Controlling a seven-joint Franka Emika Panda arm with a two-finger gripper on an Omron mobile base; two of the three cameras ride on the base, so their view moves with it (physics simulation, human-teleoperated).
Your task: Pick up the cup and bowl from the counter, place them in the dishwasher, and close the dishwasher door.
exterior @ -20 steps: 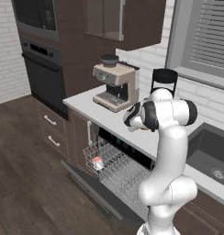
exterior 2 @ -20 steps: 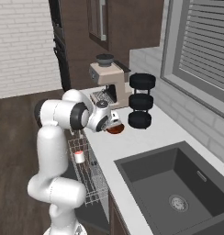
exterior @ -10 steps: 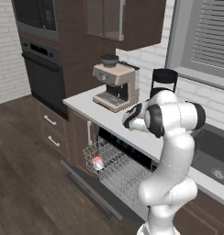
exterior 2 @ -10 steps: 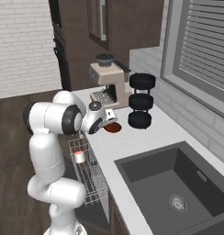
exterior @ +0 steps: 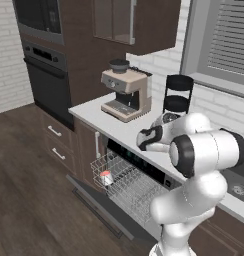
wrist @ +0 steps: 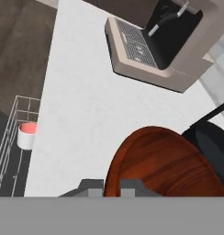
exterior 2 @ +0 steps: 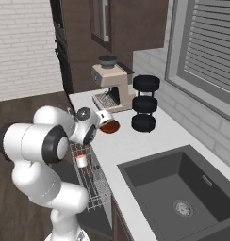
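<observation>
Gripper [wrist: 111, 187] clamped on the near rim of the bowl [wrist: 164, 163], one finger [wrist: 132, 187] inside the rim, the other outside. Bowl sat close above the counter [wrist: 81, 110], near its front edge; contact with the surface could not be told. Coffee machine [wrist: 159, 43] stood beyond it, black tiered stand [exterior 2: 145, 102] just beside. Cup [wrist: 27, 134] stood upright in the dishwasher [exterior: 144, 167] rack [exterior 2: 88, 181], below the counter's front edge. Dishwasher door [exterior: 101, 212] hung open.
</observation>
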